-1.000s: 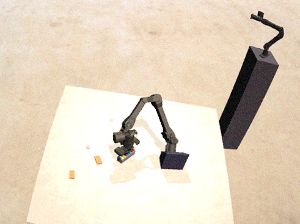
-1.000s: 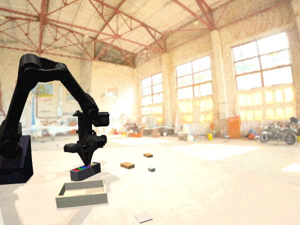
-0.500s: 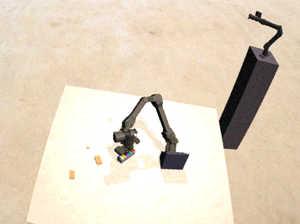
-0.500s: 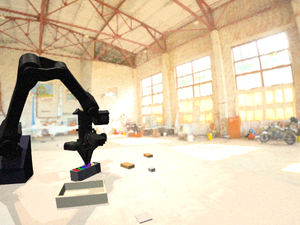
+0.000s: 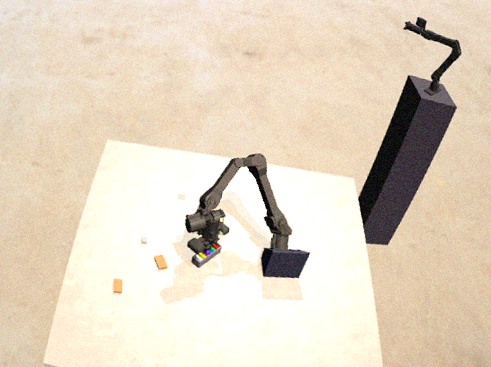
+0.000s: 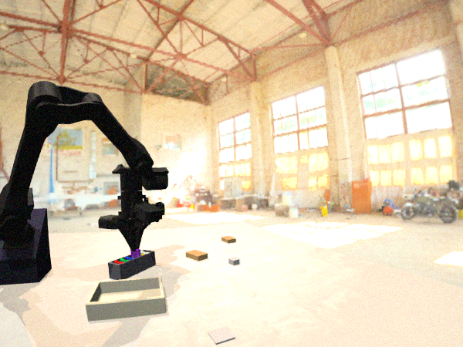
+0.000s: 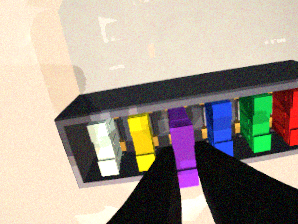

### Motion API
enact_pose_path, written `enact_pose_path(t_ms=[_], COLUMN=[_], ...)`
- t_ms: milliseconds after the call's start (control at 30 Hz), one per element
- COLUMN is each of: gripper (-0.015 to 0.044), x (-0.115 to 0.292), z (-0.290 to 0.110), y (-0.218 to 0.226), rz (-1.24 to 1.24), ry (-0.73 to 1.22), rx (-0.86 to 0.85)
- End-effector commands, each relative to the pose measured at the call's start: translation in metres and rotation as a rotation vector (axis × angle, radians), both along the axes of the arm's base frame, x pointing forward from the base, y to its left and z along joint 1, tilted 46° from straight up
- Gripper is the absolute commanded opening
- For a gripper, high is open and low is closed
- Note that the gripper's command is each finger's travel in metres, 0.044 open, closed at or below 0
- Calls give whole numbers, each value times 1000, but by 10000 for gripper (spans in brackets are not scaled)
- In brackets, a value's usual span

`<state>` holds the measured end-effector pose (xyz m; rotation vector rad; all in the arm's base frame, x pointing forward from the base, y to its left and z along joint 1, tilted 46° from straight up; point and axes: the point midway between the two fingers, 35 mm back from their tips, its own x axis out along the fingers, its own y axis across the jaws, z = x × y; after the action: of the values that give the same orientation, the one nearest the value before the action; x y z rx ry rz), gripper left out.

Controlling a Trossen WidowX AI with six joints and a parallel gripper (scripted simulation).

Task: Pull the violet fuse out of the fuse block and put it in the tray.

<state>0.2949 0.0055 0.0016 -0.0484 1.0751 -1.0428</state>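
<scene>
Gripper (image 7: 181, 163) clenched on violet fuse (image 7: 182, 145), fuse partly lifted but lower end prob. not clear of fuse block (image 7: 166, 92), btwn yellow fuse (image 7: 141, 139) & blue fuse (image 7: 220, 125); risk: any sideways drift during lift knocks neighbours or block wall.

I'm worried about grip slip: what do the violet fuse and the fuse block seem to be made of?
Violet fuse: likely smooth matte plastic, with flat uniform colour and no glints. Fuse block: dark, dull, hard-edged, probably moulded plastic, though painted metal would look the same. The gripper is shut on the fuse.
</scene>
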Motion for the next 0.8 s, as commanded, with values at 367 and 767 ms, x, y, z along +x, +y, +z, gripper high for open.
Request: enact_pose_path(t_ms=[367,767], gripper=[0,0], x=[-1,-1], z=[5,9], y=[5,9], rz=[-5,-4], ry=[-1,0], rx=[3,2])
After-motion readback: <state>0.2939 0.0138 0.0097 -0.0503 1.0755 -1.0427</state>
